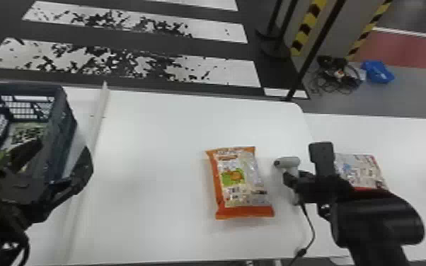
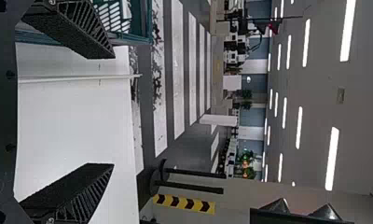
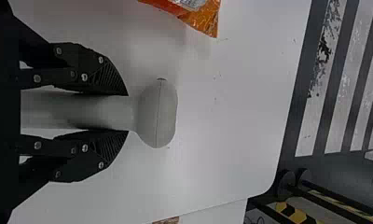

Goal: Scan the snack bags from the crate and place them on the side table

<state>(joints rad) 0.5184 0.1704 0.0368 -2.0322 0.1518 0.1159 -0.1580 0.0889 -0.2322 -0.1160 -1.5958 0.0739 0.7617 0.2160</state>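
The left gripper (image 1: pixel 60 152) is near the crate (image 1: pixel 63 113), its fingers wide apart; the right gripper (image 1: pixel 293 179) has its fingers closed around the handheld scanner (image 1: pixel 289 162); the orange-edged snack bag (image 1: pixel 239 180) lies on the white table (image 1: pixel 148 169), beside the scanner; a red-edged snack bag (image 1: pixel 359 171) rests on the side table (image 1: pixel 417 152).

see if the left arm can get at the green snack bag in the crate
Probably yes: the left hand is open and empty and no lid covers the green snack bag, though the crate's side wall may need clearing.
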